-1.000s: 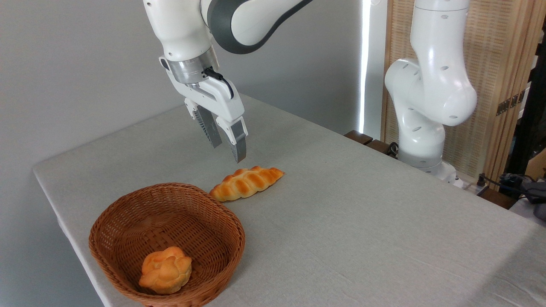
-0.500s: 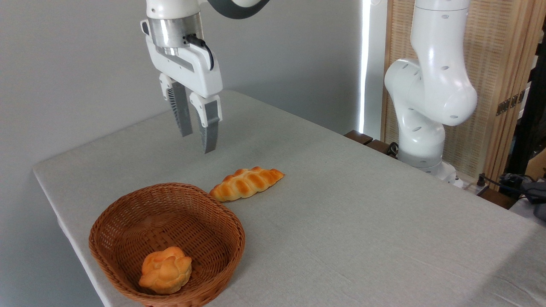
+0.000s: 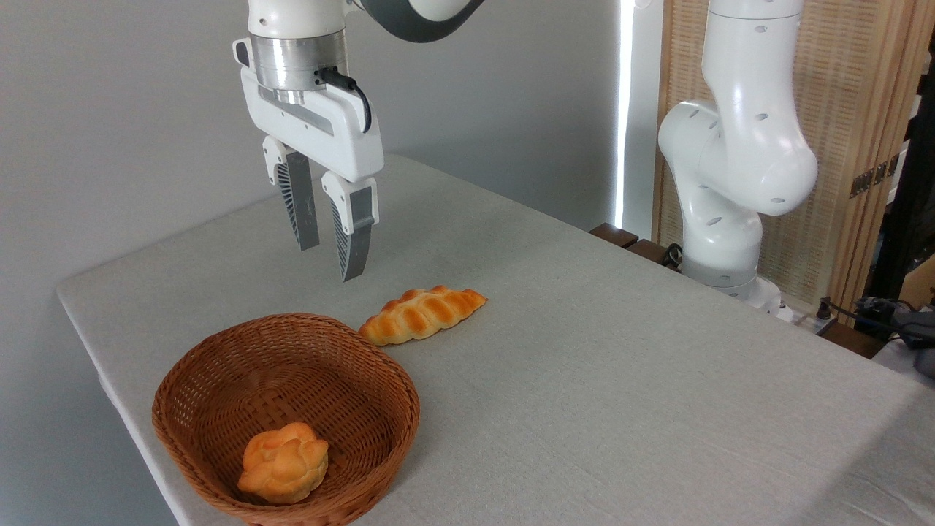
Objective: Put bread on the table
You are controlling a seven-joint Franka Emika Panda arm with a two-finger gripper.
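Bread (image 3: 422,315) lies on table (image 3: 621,380) beside basket (image 3: 219,424).

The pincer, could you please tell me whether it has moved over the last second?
Yes. The pincer has shifted left, away from the bread, and now hangs above the table behind the basket, open and empty.

No text, label, brand mark, number or sign can be read anywhere in this view (the white robot arm housings carry only plain round recesses, nothing lettered).
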